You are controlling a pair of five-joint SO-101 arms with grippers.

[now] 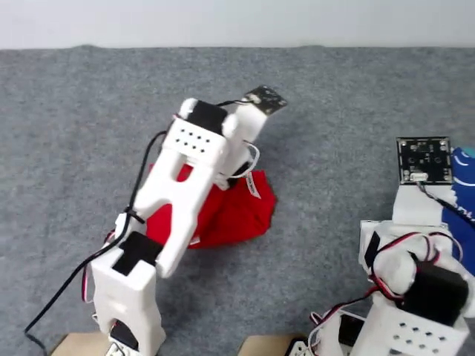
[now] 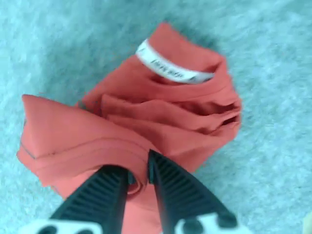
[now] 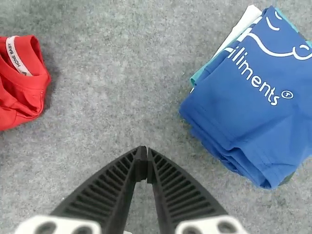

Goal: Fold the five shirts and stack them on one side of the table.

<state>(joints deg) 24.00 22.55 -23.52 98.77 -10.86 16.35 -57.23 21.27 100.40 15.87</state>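
A crumpled red shirt (image 1: pixel 241 211) lies on the grey table, partly under the left arm. Seen from the left wrist, the red shirt (image 2: pixel 161 112) shows its white neck label, and my left gripper (image 2: pixel 138 173) is shut on a fold of its hem. My right gripper (image 3: pixel 142 163) is shut with nothing in it, held over bare table. To one side of it sits a stack of folded shirts with a blue printed shirt (image 3: pixel 253 102) on top; the same red shirt (image 3: pixel 19 83) shows at the other side. The blue stack (image 1: pixel 462 185) sits at the table's right edge.
Grey carpet-like cloth (image 1: pixel 89 133) covers the whole table. The right arm's body (image 1: pixel 412 289) stands at the front right, close to the blue stack. Open surface stretches across the back and the far left.
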